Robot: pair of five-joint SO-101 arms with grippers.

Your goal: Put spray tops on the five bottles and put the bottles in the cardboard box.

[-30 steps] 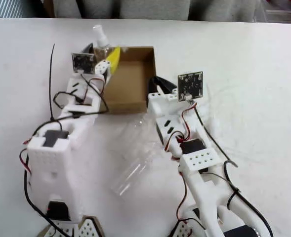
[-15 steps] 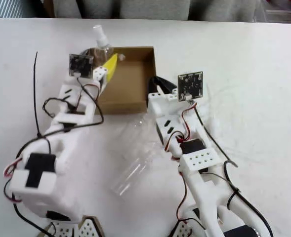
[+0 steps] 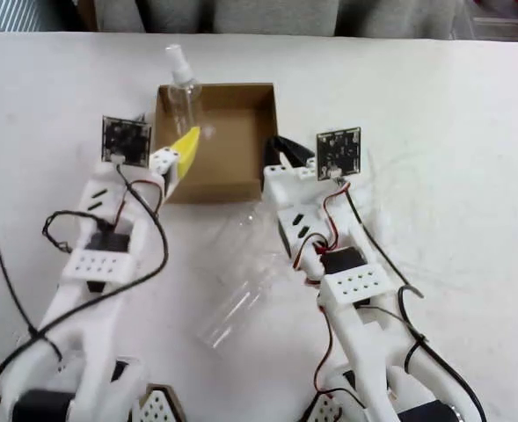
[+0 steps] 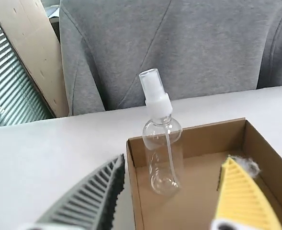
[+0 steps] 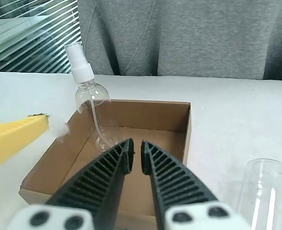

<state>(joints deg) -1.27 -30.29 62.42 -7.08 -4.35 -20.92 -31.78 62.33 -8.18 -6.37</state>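
spray bottle [image 3: 186,97] upright in far-left corner of cardboard box [image 3: 219,190] | left claw [image 4: 173,163] spread; right claw [image 5: 136,143] pressed together, empty | uncapped bottle [image 3: 241,299] lying on desk [image 3: 434,105]: likely light, slick, thin-walled, so grip mid-body

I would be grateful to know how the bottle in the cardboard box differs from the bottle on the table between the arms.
The boxed bottle stands upright in a corner of the cardboard box; the loose bottle lies on its side on the table outside it. The boxed bottle wears a white spray top; the loose bottle shows none. Both are clear and look empty.
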